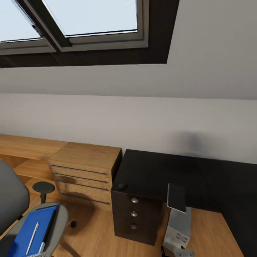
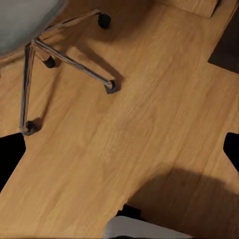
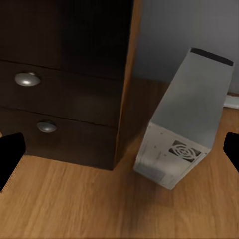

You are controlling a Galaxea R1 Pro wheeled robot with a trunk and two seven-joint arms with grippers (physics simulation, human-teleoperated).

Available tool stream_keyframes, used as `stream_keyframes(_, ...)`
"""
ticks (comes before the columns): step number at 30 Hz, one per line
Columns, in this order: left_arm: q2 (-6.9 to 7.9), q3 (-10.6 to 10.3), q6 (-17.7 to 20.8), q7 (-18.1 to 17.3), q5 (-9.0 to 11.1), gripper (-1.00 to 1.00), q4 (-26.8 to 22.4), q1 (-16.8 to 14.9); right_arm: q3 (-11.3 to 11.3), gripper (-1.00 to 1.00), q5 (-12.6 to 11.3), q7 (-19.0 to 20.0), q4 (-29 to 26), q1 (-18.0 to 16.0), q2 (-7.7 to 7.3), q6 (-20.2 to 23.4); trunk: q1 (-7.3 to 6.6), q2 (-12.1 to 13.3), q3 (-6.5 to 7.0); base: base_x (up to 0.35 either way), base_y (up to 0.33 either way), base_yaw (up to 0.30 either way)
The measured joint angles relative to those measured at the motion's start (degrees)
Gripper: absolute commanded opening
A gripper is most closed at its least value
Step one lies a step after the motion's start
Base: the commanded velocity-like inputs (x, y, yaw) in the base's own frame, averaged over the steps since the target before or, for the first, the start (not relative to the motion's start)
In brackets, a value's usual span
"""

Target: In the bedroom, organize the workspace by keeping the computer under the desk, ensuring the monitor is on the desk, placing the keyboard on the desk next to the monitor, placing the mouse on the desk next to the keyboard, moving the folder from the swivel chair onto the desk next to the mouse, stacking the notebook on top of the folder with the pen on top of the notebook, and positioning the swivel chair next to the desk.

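The black desk [image 1: 157, 175] stands against the wall, with the small black mouse [image 1: 122, 186] near its front left corner. The grey-white computer [image 1: 179, 223] stands on the floor beside the desk's drawers [image 1: 134, 214]; the right wrist view shows the computer [image 3: 185, 119] close ahead. The grey swivel chair [image 1: 12, 200] at lower left carries the blue folder [image 1: 34, 230] with the white pen [image 1: 32, 238] lying on it. My left gripper [image 2: 119, 154] hangs open over the floor by the chair's chrome base [image 2: 69, 62]. My right gripper [image 3: 119, 154] is open. Monitor, keyboard and notebook are out of view.
A light wood cabinet [image 1: 85, 171] with several drawers adjoins the desk's left side. Skylight windows [image 1: 89, 18] sit in the sloped ceiling above. Wood floor [image 2: 139, 124] spreads between the chair and the desk's drawer block with silver knobs [image 3: 27, 78].
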Motion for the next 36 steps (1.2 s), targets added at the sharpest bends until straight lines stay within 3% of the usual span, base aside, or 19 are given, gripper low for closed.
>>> stream_keyframes(3, -0.09, -0.18, -4.05, 0.0, -0.13, 1.0, -0.01, 0.0, 0.06, 1.0, 0.15, -0.46, -0.01, 0.0, 0.56, -0.52, 0.0, 0.01, 0.0, 0.0, 0.0, 0.278)
stream_keyframes(8, -0.1, -0.25, -4.34, 0.0, -0.13, 1.0, -0.01, 0.0, 0.01, 1.0, 0.13, -0.94, 0.0, 0.01, 0.66, -0.62, 0.0, 0.01, -0.06, 0.0, 0.0, 0.23)
stream_keyframes(19, -0.09, -0.33, -4.38, 0.01, -0.05, 1.0, 0.01, 0.0, -0.01, 1.0, 0.15, -1.0, -0.01, 0.04, 0.54, -0.62, 0.0, 0.01, -0.28, 0.0, 0.0, 0.027)
stream_keyframes(36, -0.26, -0.63, -4.33, -0.18, -0.34, 1.0, 0.12, 0.0, 0.0, 1.0, 0.16, -1.01, -0.01, -0.01, 0.58, -0.58, 0.0, 0.0, -0.29, 0.0, 0.0, 0.22)
